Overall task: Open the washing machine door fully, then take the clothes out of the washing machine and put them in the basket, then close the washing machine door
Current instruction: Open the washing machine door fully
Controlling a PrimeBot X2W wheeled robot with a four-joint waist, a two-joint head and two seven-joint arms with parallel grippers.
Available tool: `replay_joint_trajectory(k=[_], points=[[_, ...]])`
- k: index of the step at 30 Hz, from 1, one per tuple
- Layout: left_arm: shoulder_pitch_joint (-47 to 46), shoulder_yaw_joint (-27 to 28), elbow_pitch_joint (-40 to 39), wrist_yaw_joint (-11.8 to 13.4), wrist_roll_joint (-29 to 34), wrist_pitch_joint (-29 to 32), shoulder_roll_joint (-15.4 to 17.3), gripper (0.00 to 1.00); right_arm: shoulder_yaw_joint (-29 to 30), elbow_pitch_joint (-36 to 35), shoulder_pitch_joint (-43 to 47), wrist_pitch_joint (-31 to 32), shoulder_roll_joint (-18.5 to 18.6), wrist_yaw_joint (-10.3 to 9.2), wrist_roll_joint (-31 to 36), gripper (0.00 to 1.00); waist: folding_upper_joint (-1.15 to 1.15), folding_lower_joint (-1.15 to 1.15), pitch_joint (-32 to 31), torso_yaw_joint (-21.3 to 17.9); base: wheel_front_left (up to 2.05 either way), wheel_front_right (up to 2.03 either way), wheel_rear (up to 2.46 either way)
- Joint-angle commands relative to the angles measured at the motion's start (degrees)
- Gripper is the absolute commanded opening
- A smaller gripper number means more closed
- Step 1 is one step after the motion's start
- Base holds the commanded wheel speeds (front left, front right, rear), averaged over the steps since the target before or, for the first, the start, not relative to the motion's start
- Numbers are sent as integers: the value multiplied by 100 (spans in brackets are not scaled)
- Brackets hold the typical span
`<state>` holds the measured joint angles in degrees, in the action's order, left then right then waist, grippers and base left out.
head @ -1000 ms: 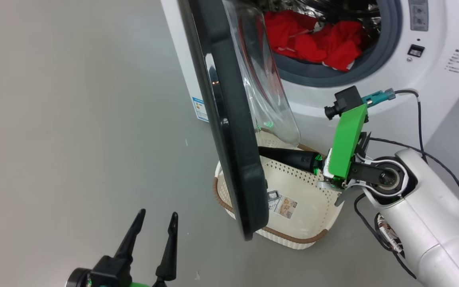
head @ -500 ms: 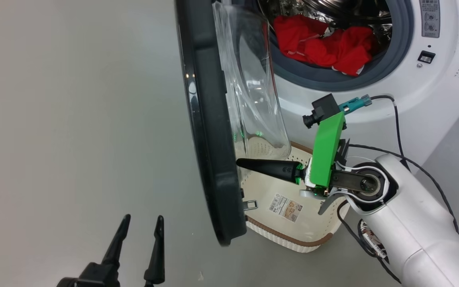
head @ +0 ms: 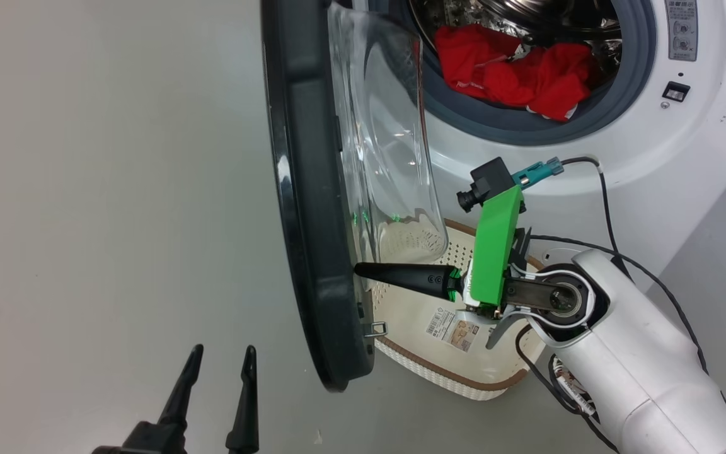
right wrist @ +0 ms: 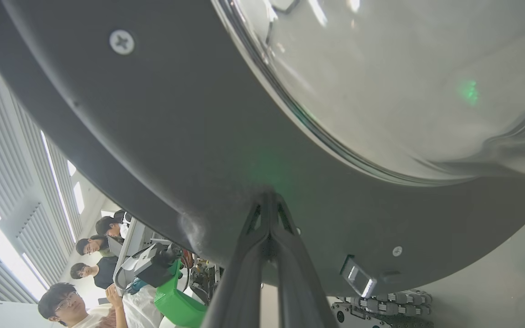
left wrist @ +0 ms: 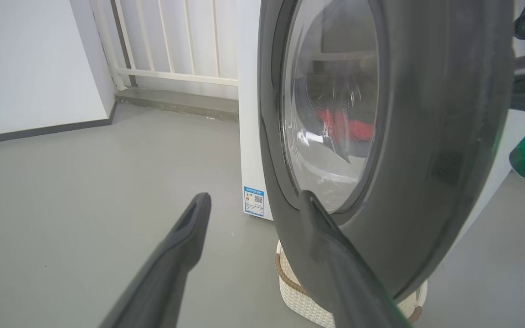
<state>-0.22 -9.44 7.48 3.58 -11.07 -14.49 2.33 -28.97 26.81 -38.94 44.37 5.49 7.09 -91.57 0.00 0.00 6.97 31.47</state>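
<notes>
Right gripper, fingers pressed together and empty, touches its tips to the open door at the inner rim. Left gripper is spread, holding nothing. Red clothes lie inside the washing machine. The basket sits below, its paper label unreadable.

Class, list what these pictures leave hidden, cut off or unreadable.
Basket: head view, left end hidden behind the door.
Clothes: head view, bunched together; number cannot be told.
Label: head view, print too small to read.
Left gripper: head view, body cut off by the bottom edge.
</notes>
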Motion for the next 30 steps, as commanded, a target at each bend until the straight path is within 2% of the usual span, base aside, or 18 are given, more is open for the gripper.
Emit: replay_joint_trajectory(k=[1,20,21,23,24,25,26,30], points=[[-37,191,-156,41,36,-51,54,100,-115,-167,-147,-27,-207,40,43,0,0,0,-2,1,0,0,0],[-21,245,-137,34,39,-51,54,100,-317,-158,-148,-172,-254,40,-2,0,0,0,-52,-9,0,0,0],[-26,246,-126,22,41,-51,54,100,-311,-159,-121,-196,-241,40,28,24,0,0,-64,-14,0,0,0],[-41,246,-98,-7,51,-51,54,100,-296,-174,-55,-246,-190,40,87,49,0,0,-87,-24,0,0,0],[-48,245,-80,-25,60,-51,54,100,-284,-178,-17,-275,-158,40,111,76,0,0,-98,-29,0,0,0],[-56,244,-62,-43,69,-51,54,100,-274,-183,21,-295,-125,40,129,95,0,0,-108,-34,0,0,0],[-64,243,-43,-61,80,-51,54,100,-266,-191,58,-317,-87,40,151,100,0,0,-119,-39,0,0,0],[-106,246,38,-127,118,-51,54,100,-223,-201,211,-415,56,40,203,100,0,0,-158,-61,0,0,0]])
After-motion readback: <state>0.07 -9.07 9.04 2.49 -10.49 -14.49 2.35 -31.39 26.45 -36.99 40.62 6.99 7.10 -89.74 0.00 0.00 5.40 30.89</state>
